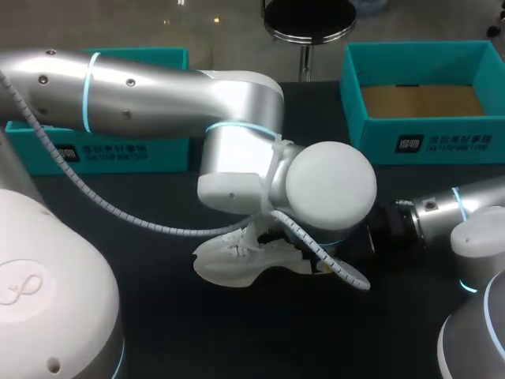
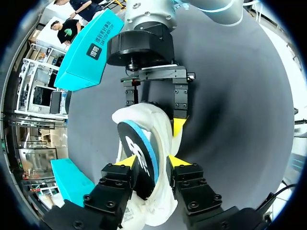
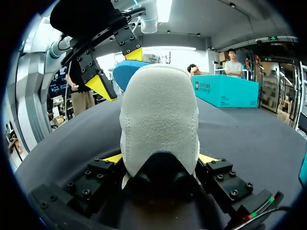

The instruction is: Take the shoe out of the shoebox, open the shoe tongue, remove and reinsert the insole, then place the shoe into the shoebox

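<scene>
A white shoe (image 1: 229, 264) lies mid-desk (image 1: 158, 316), its heel pinched by the right claw (image 3: 159, 158). The left claw (image 2: 151, 161) is open around the blue-edged insole (image 2: 141, 148) standing out of it. At the far right corner, the open teal shoebox (image 1: 371, 134) shows its brown cardboard floor, well apart from the shoe.

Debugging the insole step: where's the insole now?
Left wrist view: the insole stands on edge between the left gripper jaws, partly inside the white shoe.
</scene>
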`<state>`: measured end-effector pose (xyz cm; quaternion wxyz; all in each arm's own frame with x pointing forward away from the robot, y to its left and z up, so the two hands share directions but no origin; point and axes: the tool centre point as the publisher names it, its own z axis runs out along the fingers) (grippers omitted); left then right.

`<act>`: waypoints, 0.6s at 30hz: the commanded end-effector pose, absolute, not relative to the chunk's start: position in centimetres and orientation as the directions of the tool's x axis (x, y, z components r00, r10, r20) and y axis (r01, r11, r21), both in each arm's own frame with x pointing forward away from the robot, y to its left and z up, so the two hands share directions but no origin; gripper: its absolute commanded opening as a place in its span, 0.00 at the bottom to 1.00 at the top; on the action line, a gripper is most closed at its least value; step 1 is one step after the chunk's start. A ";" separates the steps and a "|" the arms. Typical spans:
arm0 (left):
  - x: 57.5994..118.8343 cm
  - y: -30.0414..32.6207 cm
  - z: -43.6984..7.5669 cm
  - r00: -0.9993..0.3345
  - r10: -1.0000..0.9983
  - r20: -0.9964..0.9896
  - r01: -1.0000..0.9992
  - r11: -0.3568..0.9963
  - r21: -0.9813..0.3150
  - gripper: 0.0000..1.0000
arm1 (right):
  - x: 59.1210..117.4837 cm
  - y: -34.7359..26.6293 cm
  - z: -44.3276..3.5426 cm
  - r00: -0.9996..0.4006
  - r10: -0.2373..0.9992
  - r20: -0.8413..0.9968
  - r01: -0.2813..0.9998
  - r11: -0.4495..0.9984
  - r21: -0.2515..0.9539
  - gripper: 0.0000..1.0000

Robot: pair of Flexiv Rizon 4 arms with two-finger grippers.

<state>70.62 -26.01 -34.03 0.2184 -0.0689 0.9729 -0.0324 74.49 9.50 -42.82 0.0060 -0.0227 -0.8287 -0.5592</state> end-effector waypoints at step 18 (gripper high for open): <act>71.5 -26.4 -33.8 -0.862 -0.187 -0.472 -0.158 0.982 -0.102 0.00 | 74.6 9.7 -43.4 -0.999 0.032 0.036 0.045 0.376 0.926 0.00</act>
